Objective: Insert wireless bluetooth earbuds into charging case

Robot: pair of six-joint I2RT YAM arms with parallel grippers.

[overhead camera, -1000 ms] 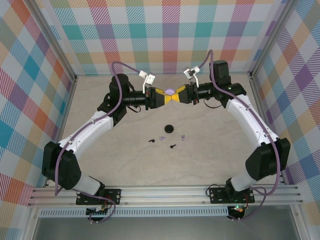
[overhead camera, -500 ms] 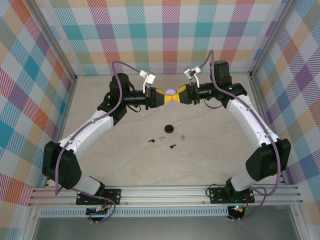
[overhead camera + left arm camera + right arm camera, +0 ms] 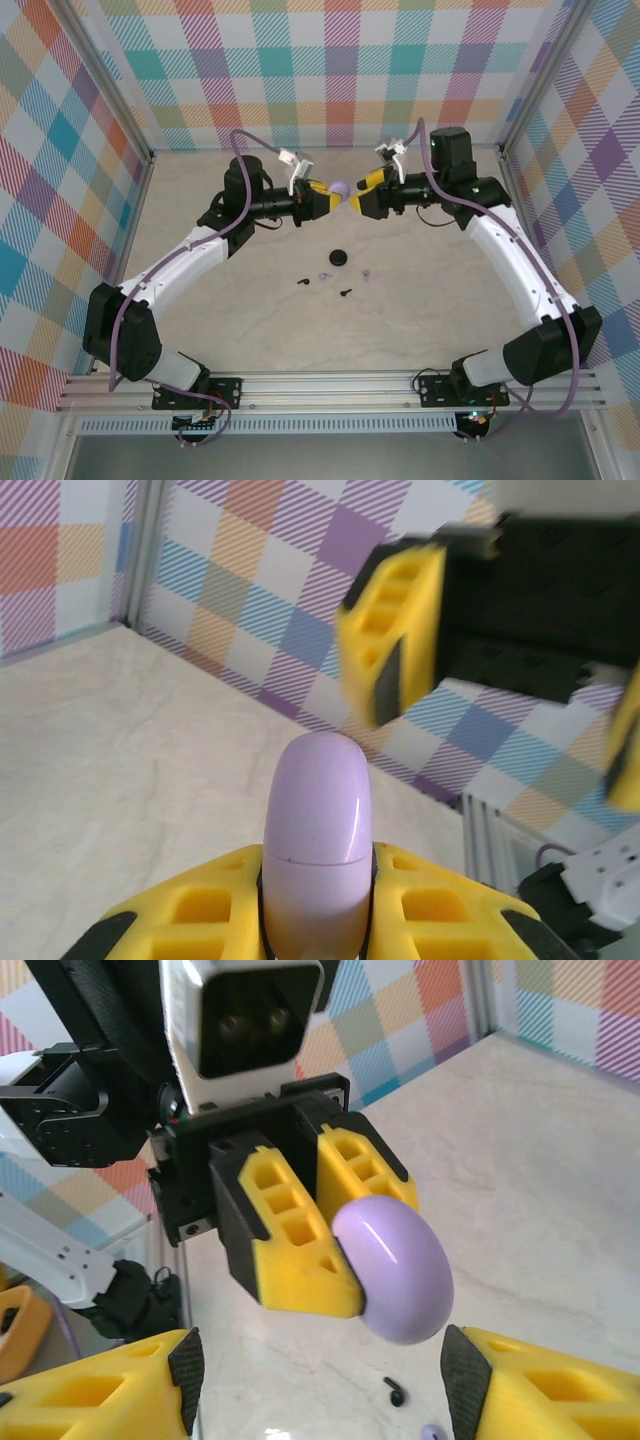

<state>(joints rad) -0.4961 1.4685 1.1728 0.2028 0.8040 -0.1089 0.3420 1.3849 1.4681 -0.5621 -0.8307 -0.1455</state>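
Top external view: the left gripper pinches a smooth lilac oval plastic case in the air, near the checked back wall. The right gripper is spread just beside it. Four tiny stemmed earbuds, black and lilac, lie mid-table near a black round case, with free beige tabletop around.

The lilac case is smooth, glossy plastic. The left claw has matt yellow plastic fingers. The tabletop looks smooth, faintly marbled and matt.
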